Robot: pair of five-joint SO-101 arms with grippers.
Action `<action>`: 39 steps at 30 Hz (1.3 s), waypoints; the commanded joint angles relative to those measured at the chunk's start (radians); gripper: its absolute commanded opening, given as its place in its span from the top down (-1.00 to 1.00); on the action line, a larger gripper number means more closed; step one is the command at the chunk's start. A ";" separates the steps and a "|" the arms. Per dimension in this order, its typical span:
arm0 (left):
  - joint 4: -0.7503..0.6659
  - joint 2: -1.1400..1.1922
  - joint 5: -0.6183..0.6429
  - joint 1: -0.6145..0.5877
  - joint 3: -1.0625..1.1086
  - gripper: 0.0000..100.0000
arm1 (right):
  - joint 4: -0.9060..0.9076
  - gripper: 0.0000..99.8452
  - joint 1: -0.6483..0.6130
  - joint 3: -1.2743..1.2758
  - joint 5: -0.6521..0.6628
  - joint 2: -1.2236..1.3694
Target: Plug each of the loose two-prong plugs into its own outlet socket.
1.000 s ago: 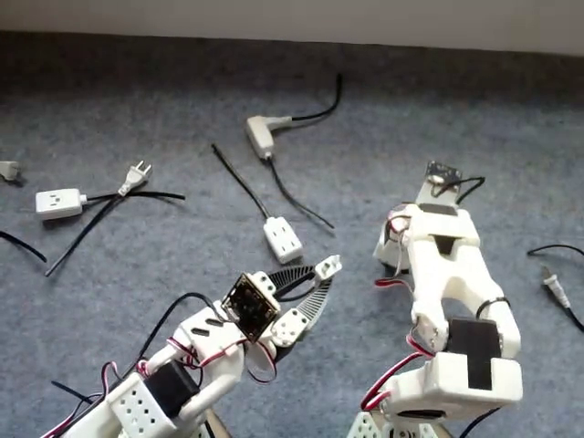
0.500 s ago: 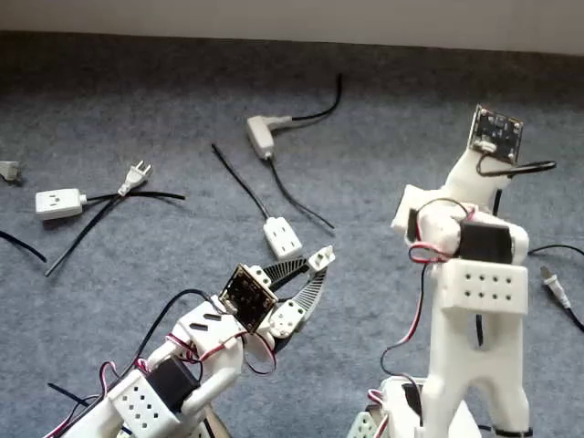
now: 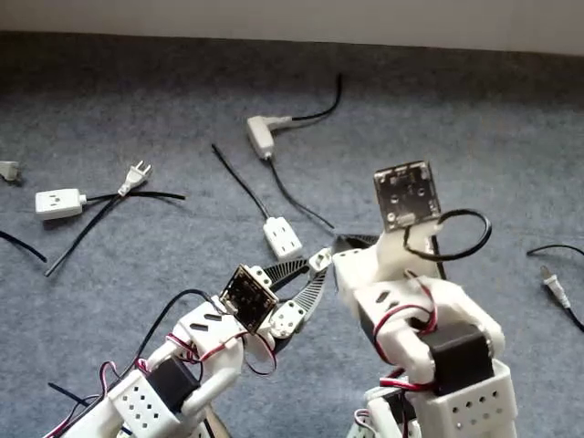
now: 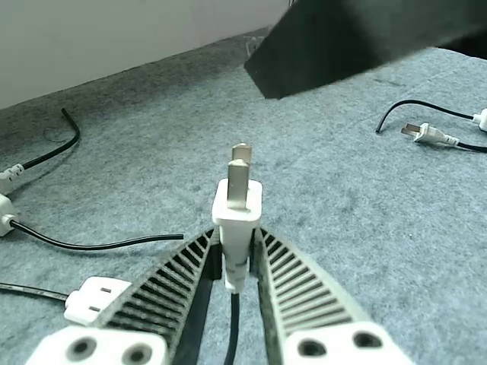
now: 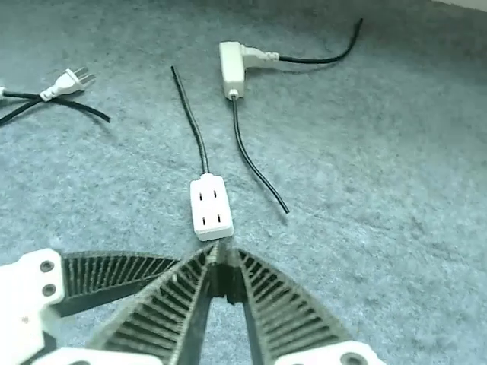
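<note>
Swinging up from its earlier, lower stance, the right arm (image 3: 411, 310) now leans in toward the middle with its camera board tilted over the floor. The left arm (image 3: 182, 365) sits where it was.

From the high view, the white two-prong plug (image 3: 319, 259) is just a small pale block at the tip of the left arm. The left wrist view brings it close, with two flat metal prongs pointing away from the left gripper (image 4: 237, 234) and a black cord (image 4: 232, 334) trailing back between the fingers. That view also has a dark blurred slab (image 4: 358, 38) hanging close above the plug.

The right wrist view looks down on the white two-socket outlet block (image 5: 211, 207). It lies just beyond the tips of the right gripper (image 5: 218, 262), with a thin black lead running away from it. A white outlet block with a plug (image 5: 232, 61) already in its side lies farther off.

The high view adds a single white outlet (image 3: 58, 203) and a small white plug (image 3: 135, 175) near each other at the far left. Another loose white plug (image 3: 553, 287) lies at the right edge.

Everything lies on grey-blue carpet (image 3: 474, 137), bounded at the back by a pale wall (image 3: 274, 16).

The left gripper is closed to a narrow gap, its ribbed fingers clamping the two-prong plug's body on both sides. The right gripper has its fingers drawn together until the tips meet. I cannot tell whether anything is nipped between them.
</note>
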 commanded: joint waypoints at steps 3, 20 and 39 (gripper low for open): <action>-0.020 0.004 0.006 0.033 0.019 0.99 | -0.097 0.98 -0.099 0.117 0.043 -0.096; -0.020 0.001 0.002 0.051 0.010 0.99 | -0.202 0.98 -0.056 0.367 0.120 -0.194; -0.018 0.001 0.008 -0.044 -0.018 0.99 | -0.561 0.98 0.197 0.645 0.213 -0.193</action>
